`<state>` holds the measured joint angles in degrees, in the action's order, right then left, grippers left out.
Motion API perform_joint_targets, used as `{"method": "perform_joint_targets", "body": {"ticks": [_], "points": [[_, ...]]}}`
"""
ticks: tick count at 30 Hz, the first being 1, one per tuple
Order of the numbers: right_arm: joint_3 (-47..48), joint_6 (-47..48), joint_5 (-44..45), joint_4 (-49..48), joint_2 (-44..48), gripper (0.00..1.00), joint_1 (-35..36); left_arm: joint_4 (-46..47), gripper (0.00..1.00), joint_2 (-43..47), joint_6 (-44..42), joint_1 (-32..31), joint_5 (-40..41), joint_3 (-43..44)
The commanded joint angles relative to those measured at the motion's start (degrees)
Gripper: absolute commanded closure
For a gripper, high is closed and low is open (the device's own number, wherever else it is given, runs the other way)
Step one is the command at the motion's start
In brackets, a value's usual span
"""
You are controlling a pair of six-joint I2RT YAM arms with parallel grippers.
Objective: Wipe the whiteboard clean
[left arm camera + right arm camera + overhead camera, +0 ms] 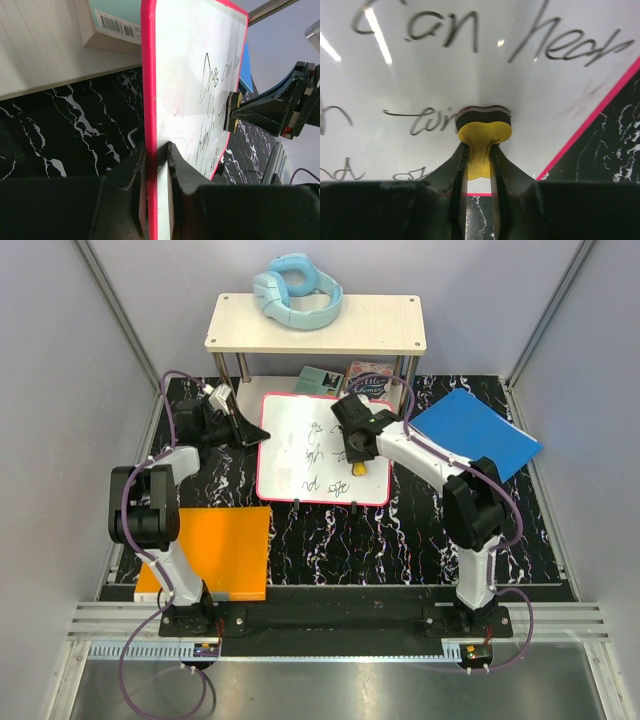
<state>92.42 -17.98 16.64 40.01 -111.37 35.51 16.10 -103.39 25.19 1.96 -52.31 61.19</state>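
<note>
Left wrist view: the red-pink rim of the whiteboard (195, 75) is being pinched between the nearly closed fingers of the left gripper (157, 150), with the glossy face stretching away ahead of it. In the right wrist view, a yellow eraser (482, 132) is being clamped firmly by the right gripper (479, 147). Its dark pad is being pressed onto the board just beyond the fingertips, among dark handwriting. The board is being held over the black marbled table (400, 540), by the left gripper.
</note>
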Motion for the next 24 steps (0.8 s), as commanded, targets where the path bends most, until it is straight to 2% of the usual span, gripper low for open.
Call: {"method": "perform_joint_targets", "body": {"ticks": [1, 8, 14, 19, 24], "points": [[9.2, -3.4, -4.9, -3.7, -8.4, 1.0, 4.7, -2.2, 1.0, -1.1, -5.4, -1.7, 1.9, 1.6], [28.0, -4.4, -4.6, 2.3, -19.7, 1.0, 10.4, -2.7, 1.0, -1.0, -5.9, -2.9, 2.0, 1.7], [40.4, -5.3, -1.9, 7.4, -28.1, 1.0, 14.6, -2.7, 1.0, -1.0, -5.8, -3.0, 1.9, 1.7], [47.7, -5.7, 0.1, 11.0, -31.6, 1.0, 15.5, -2.7, 1.0, -1.0, -5.8, -3.1, 2.0, 1.7], [49.4, -5.6, 2.6, 14.1, -32.6, 1.0, 15.8, -2.8, 1.0, -1.3, -5.7, -3.2, 1.9, 1.9]]}}
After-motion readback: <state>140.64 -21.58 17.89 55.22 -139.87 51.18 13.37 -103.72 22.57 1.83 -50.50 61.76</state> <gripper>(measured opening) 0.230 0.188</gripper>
